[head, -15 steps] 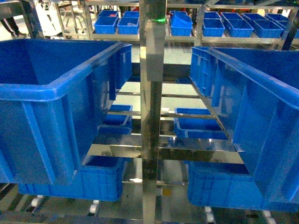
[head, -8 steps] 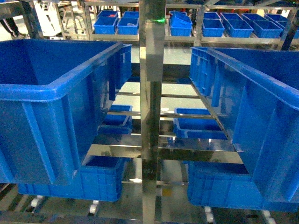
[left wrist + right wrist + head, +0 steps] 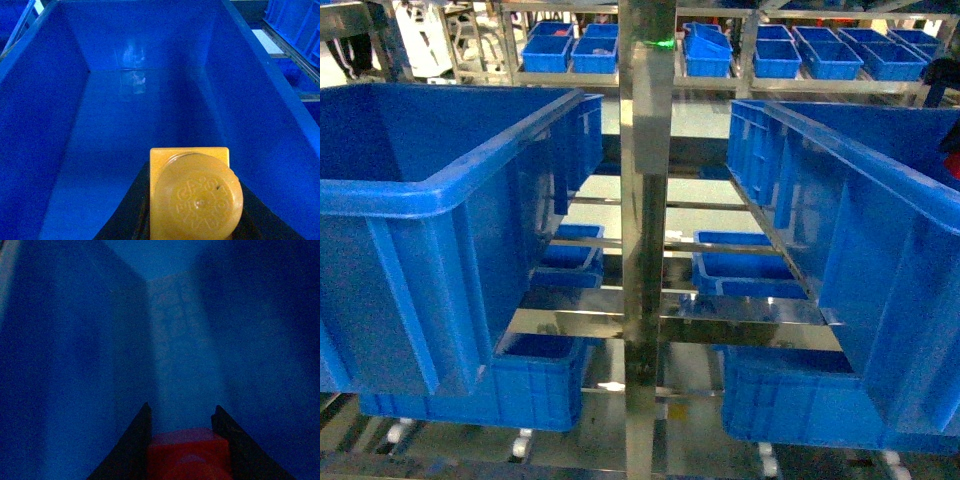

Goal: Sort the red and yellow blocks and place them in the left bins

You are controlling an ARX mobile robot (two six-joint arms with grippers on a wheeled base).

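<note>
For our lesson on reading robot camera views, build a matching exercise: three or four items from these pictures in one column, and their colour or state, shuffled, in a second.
Column 1:
1. yellow block
2. red block
3. large left bin
4. centre post

Column 2:
A. shiny metal, upright
B. held by the right end effector
C. bright blue, ribbed sides
D. held by the left end effector

Pairs: 1-D, 2-B, 3-C, 4-A

Steel post (image 3: 647, 200) btwn open-top bins (image 3: 440, 190)

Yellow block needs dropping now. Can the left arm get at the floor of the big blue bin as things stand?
Probably yes: the left gripper holds the yellow block inside the blue bin, bare floor ahead.
</note>
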